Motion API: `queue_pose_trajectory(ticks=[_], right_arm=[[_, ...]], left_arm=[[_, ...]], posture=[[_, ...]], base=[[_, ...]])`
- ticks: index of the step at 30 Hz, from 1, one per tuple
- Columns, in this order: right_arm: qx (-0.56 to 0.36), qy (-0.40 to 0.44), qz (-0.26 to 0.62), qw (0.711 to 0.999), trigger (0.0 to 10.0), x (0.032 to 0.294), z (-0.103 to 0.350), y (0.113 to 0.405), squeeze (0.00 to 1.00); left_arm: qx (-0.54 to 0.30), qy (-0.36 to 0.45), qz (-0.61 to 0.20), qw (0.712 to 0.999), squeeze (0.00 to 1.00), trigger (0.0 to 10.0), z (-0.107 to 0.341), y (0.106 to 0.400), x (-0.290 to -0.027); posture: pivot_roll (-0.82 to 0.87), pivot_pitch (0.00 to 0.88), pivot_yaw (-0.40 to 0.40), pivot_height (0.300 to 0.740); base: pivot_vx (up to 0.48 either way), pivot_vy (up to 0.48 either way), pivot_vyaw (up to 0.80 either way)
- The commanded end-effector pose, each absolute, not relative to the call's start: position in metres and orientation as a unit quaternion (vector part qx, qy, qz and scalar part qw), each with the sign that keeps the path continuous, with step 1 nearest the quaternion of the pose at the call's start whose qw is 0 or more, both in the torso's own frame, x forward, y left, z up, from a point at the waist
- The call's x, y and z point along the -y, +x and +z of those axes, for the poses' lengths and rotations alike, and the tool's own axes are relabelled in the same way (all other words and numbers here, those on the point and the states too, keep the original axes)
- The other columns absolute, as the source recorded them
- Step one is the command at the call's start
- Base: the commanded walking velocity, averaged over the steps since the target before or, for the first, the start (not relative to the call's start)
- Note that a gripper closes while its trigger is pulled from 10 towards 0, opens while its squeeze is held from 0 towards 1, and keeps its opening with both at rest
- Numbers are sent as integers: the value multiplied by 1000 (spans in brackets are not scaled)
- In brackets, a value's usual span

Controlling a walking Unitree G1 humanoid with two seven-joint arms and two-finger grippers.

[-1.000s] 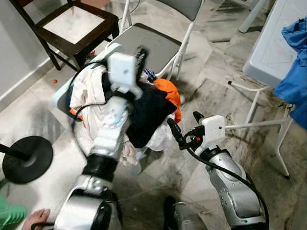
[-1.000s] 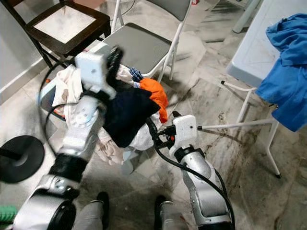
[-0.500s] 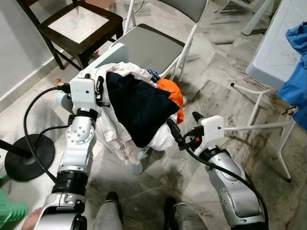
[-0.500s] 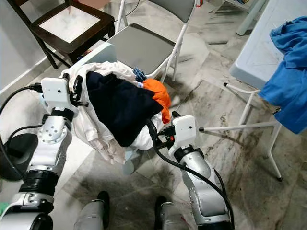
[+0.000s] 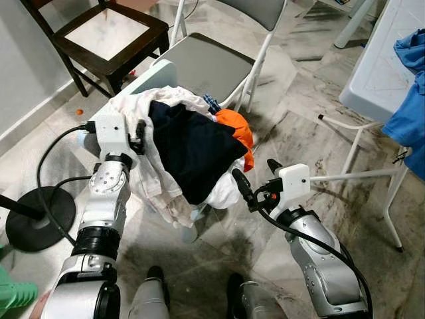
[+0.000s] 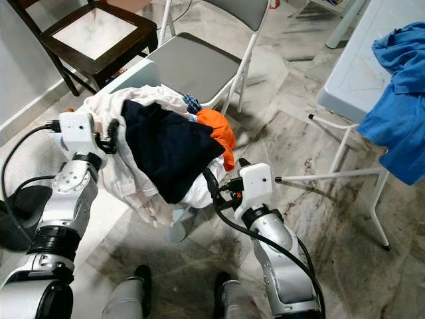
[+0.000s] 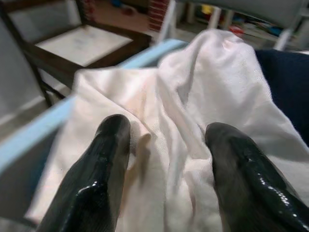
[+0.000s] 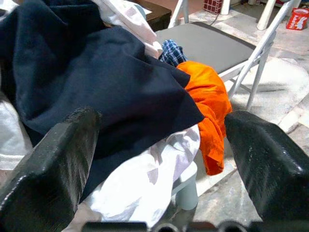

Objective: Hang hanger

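The left gripper [image 7: 164, 159] is raised at the left side of the laundry pile, its arm bent upward from the elbow. Its two black fingers [image 7: 91, 179] are spread apart and pushed against a white cloth [image 7: 193, 106]; a fold of this cloth lies between them, but the fingers do not close on it. A black cable [image 5: 50, 166] makes a loop from the left wrist down toward the floor.

The right gripper [image 5: 255, 179] is lower, at the near right corner of the pile, with its forearm coming up from below. Its fingers [image 8: 53, 164] are also spread wide and hold nothing; they point at the clothes and stay just apart from them.

The pile lies on a pale blue stool or basket [image 5: 159, 70], I cannot tell which. On top is a dark navy garment [image 6: 166, 149], with the white cloth beside and under it, an orange garment [image 5: 236, 133] on the far right side and a small piece of blue checked fabric [image 8: 171, 53] next to the orange. I cannot make out a hanger anywhere in the pile.

Behind the pile stands a grey folding chair [image 5: 212, 63], and left of that a dark wooden chair [image 5: 106, 33]. Right of the pile is a white table [image 6: 362, 66] with a blue cloth [image 6: 402, 100] hanging from it.
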State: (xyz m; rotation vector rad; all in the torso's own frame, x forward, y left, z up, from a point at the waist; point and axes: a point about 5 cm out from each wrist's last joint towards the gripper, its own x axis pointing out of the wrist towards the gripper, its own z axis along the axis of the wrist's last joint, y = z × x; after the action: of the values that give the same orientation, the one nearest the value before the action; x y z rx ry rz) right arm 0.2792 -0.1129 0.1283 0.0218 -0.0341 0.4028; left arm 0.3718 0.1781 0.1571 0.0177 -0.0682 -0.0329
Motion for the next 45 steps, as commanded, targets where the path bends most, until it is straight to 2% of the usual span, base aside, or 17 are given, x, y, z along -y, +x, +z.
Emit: queue_pose_trajectory(ticks=[1,2,3,17,22,23,30,38,45], right_arm=[[9,10,197,980,10000,115,125,276,0],[8,9,197,980,10000,115,125,275,0],[7,8,197,980,10000,115,124,275,0],[6,3,199,980,10000,114,124,279,0],[6,1,202,979,10000,112,125,280,0],[6,1,202,979,10000,112,125,280,0],[5,0,203,979,10000,113,124,281,0],[5,0,202,979,10000,112,124,282,0],[5,0,203,979,10000,112,124,283,0]], left_arm=[[6,6,-44,999,0,10000,146,371,-170],[3,-2,-54,999,0,706,145,371,-166],[2,-10,-64,998,0,0,144,371,-163],[24,-40,-138,989,0,0,144,363,-127],[49,-43,-217,974,0,0,147,351,-94],[49,-43,-217,974,0,0,147,351,-94],[49,-69,-321,943,0,0,143,327,-57],[38,-78,-367,926,0,0,139,314,-43],[16,-108,-468,877,0,0,137,288,-16]], posture=[[47,319,-42,740],[47,319,-42,740],[47,319,-42,740],[58,311,-50,740],[61,310,-55,740],[61,310,-55,740],[60,312,-61,740],[61,309,-60,740],[62,304,-64,740]], base=[[0,0,0],[0,0,0],[0,0,0],[0,0,0],[0,0,0],[0,0,0],[0,0,0],[0,0,0],[0,0,0]])
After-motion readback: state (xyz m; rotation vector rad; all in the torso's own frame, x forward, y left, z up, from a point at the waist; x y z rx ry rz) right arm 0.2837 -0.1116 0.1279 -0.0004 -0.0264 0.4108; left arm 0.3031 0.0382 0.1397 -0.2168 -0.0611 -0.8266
